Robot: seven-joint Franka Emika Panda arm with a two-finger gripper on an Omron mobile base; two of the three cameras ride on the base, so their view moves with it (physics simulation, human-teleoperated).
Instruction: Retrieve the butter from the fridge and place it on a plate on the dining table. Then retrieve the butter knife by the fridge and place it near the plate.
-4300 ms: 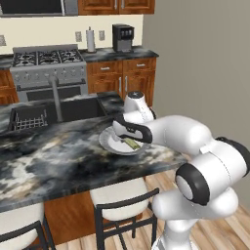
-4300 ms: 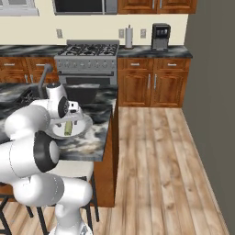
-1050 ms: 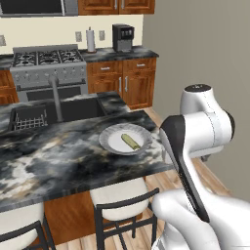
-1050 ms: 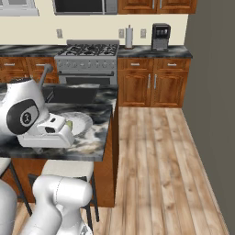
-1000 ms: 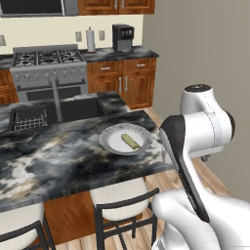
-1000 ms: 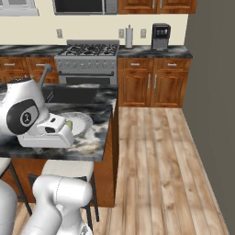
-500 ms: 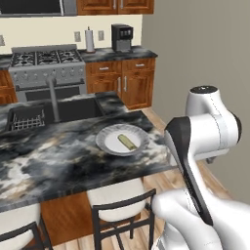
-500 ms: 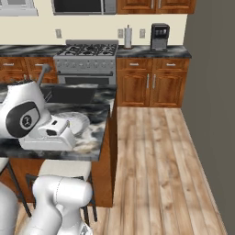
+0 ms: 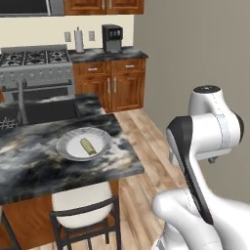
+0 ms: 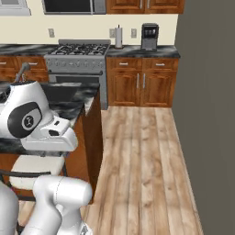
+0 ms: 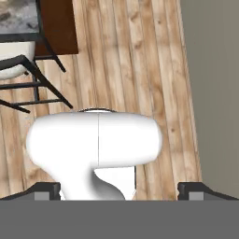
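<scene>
The butter [image 9: 88, 145], a small pale yellow-tan stick, lies on the round grey-white plate [image 9: 68, 149] near the right end of the dining table [image 9: 29, 171]. My arm is folded back to the right of the table, well away from the plate. In the hand view my gripper [image 11: 119, 191] points down at the wood floor. Its dark fingertips [image 11: 46, 190] stand far apart at the bottom corners, open with nothing between them. The butter knife and the fridge are out of view.
A white-seated stool [image 9: 83, 205] is tucked under the table's near edge, and a sink [image 9: 44, 110] is sunk into its far side. Stove [image 9: 34, 63], wood cabinets and a coffee machine [image 9: 112, 38] line the back wall. A grey wall [image 10: 206, 92] rises beside open wood floor [image 10: 142, 160].
The arm left the butter on the plate and folded back. Since then the whole scene has shifted left in the base views: the base is moving, and the things on the table stay put.
</scene>
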